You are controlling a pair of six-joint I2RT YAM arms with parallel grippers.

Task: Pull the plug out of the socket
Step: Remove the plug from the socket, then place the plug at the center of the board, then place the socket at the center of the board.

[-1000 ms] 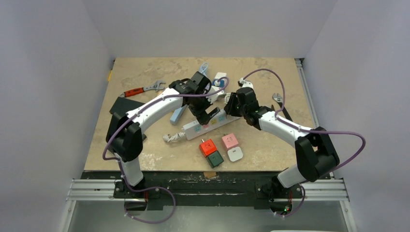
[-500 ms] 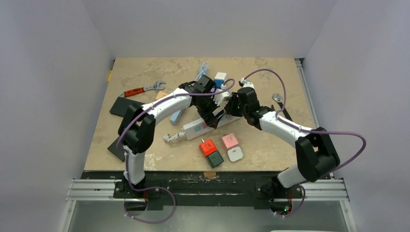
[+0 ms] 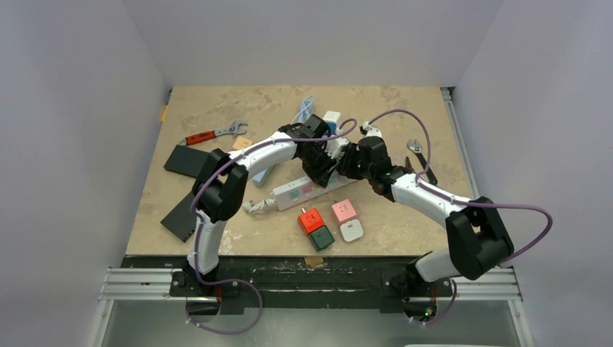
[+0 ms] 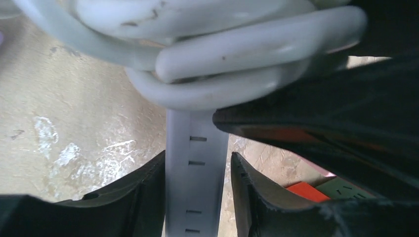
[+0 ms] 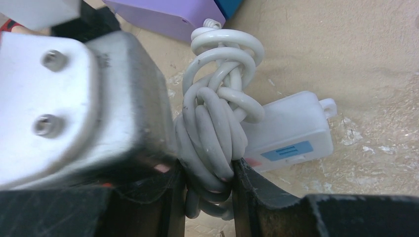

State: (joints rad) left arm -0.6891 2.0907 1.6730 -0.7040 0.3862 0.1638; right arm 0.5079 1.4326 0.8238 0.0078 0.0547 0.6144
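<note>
1. Nearest on the table (image 3: 405, 231) sit four small cubes in a cluster: red (image 3: 311, 219), dark green (image 3: 321, 237), pink (image 3: 344, 211) and white (image 3: 352, 230).
2. Just beyond them the white power strip (image 3: 293, 192) lies slantwise, its far-right end covered by both grippers.
3. The left gripper (image 4: 196, 173) straddles the strip, with its fingers closing on the strip's two long sides.
4. The right gripper (image 5: 208, 182) meets it from the right, its fingers clamped on a coiled white cable bundle (image 5: 212, 123) that rests over the strip's far end.
5. The plug itself is hidden beneath the bundle and grippers.
6. Beside the bundle lies a white block with a blue label (image 5: 291, 133).
7. Far left, a red-handled wrench (image 3: 215, 134) lies beyond a black pad (image 3: 189, 160).
</note>
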